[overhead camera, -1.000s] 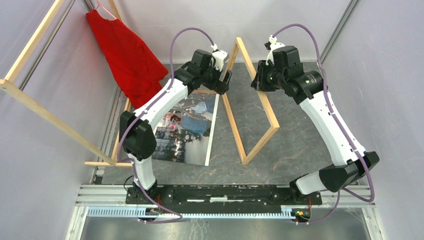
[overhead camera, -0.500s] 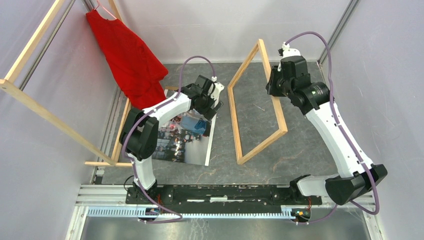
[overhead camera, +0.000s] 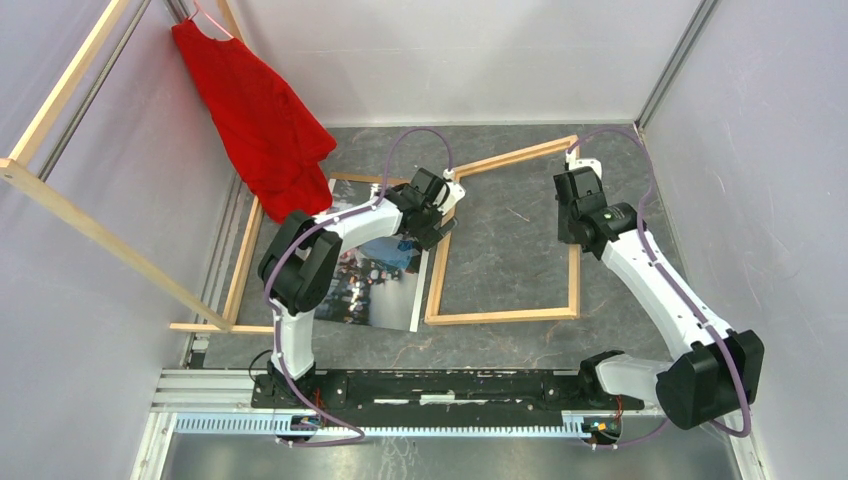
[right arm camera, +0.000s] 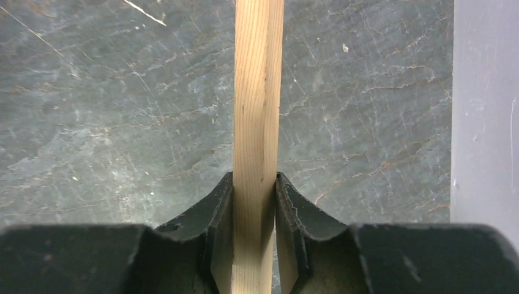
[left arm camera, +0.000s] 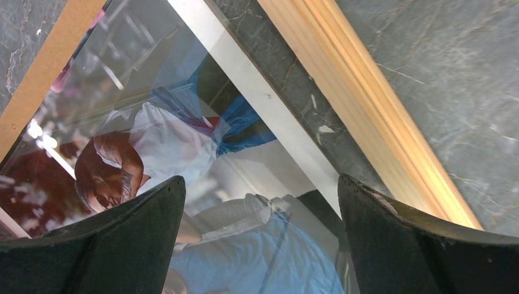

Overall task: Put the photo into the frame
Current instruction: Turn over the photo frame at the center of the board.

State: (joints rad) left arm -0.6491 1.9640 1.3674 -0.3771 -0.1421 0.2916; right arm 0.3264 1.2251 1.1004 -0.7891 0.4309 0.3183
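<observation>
**A:** What is getting hidden in the overhead view?

**B:** The left arm is covering the upper middle of the photo (overhead camera: pixel 372 290), which is lying face up at centre left of the bench (overhead camera: pixel 500 250). A brown backing board (overhead camera: pixel 352 180) is peeking out only as thin edges above and left of the print. A red garment (overhead camera: pixel 255 110) is hanging at upper left and draping over that board's far corner.

**A:** And the frame (overhead camera: pixel 500 316)?

**B:** It is sitting just right of the photo, at centre. The right gripper (right arm camera: pixel 255 184) is blocking its upper right part from above, and I cannot tell whether it is lying fully flat.

**A:** What is that gripper doing?

**B:** It is pinching the frame's right rail, with both fingers pressing against the wood.

**A:** And the left gripper (left arm camera: pixel 260 190)?

**B:** Its jaws are standing wide apart and holding nothing. It is hovering over the photo's right edge. In its wrist view a dark strip of bench is separating the print's white border from the frame's left rail. Glare is washing out parts of the print there.
</observation>
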